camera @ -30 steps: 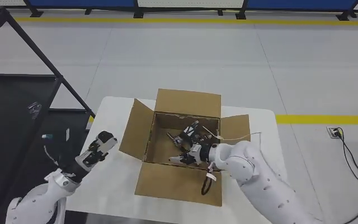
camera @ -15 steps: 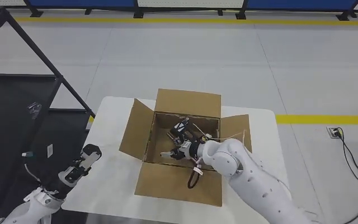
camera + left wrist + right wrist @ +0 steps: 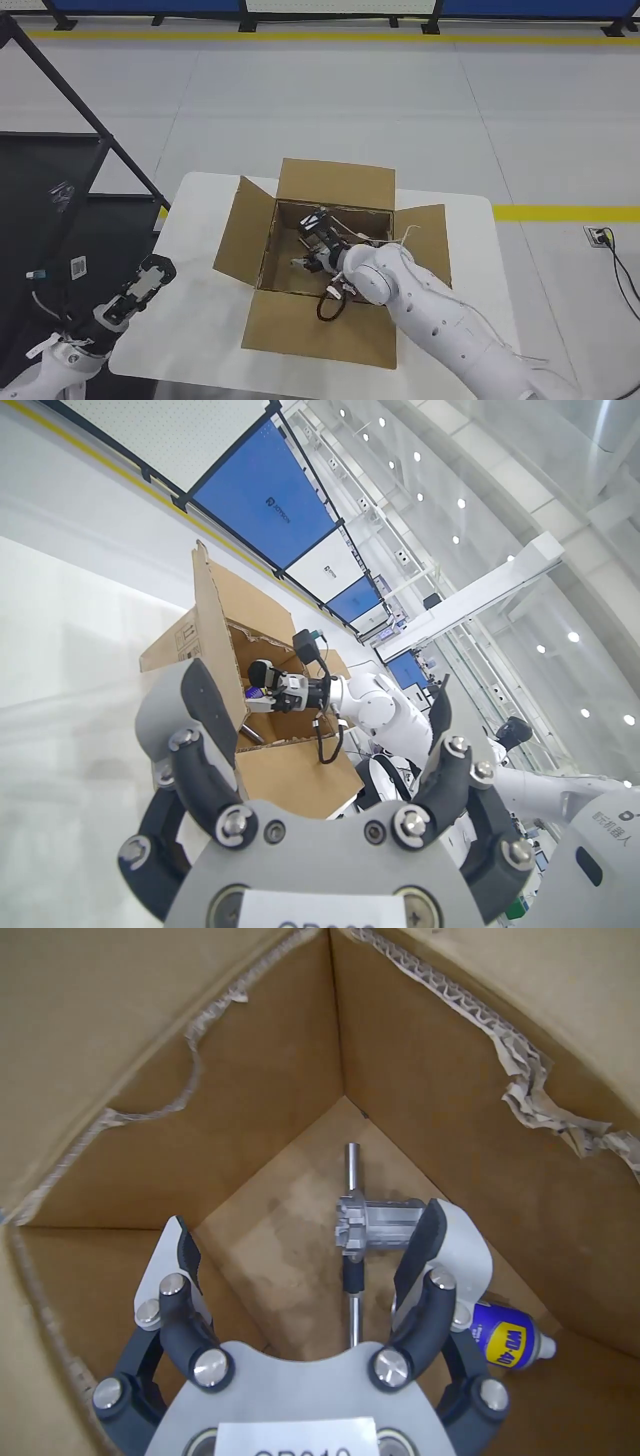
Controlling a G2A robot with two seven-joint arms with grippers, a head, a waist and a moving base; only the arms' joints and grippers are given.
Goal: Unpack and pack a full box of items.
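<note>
An open cardboard box [image 3: 320,330] stands on the white table [image 3: 205,290], flaps spread. My right gripper [image 3: 305,1248] is inside the box [image 3: 250,1093], open, with nothing between its fingers. Under it on the box floor lies a grey metal part on a steel rod [image 3: 372,1228]. A blue and yellow spray can [image 3: 507,1338] lies beside that part, near a box wall. From above, the right gripper [image 3: 312,252] is in the box's left half. My left gripper [image 3: 320,720] is open and empty, off the table's front-left corner [image 3: 140,290], facing the box [image 3: 210,640].
A black frame and dark panels [image 3: 60,200] stand left of the table. The box's inner flap edges are torn [image 3: 540,1078]. A black cable loop [image 3: 330,305] hangs from the right wrist over the near box wall. Bare tabletop lies left of the box.
The right gripper has moved leftward and farther into the box. The left arm has drawn back from beside the box to the table's front-left corner.
</note>
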